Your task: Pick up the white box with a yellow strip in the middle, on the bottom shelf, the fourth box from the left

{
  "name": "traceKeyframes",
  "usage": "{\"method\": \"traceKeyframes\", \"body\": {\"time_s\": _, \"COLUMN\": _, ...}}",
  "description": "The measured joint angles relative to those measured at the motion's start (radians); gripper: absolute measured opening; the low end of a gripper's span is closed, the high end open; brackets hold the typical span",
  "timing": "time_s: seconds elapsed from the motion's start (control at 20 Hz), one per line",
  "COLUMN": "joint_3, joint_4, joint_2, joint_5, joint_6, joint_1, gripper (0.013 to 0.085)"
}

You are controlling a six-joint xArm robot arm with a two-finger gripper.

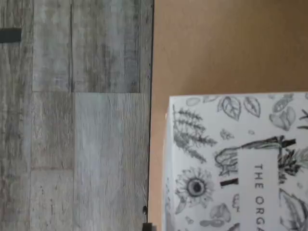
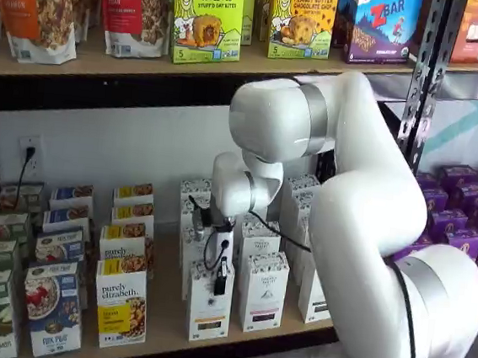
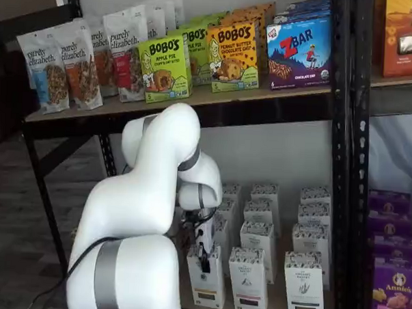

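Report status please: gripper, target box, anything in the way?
Gripper at top of front white box, open or shut unreadable. Box upright on bottom shelf. Neighbour box close beside.

Shelving: black metal uprights (image 2: 424, 74), tan wood boards. Upper shelf board (image 2: 190, 66) runs above the gripper (image 2: 220, 283); bottom shelf board (image 2: 165, 328) lies just beneath it. White wall (image 2: 115, 146) behind the gripper, with a wall outlet (image 2: 28, 149) well off to one side. Grey wood-plank floor (image 1: 72, 120) below the shelf edge. Lighting even.
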Motion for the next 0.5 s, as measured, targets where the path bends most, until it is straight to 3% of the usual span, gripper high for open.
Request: {"method": "traceKeyframes", "body": {"time_s": 0.5, "joint_3": 0.031, "joint_4": 0.006, "joint_2": -0.016, "joint_5": -0.018, "joint_6": -0.002, "joint_1": 0.003, "gripper": 0.0450}}
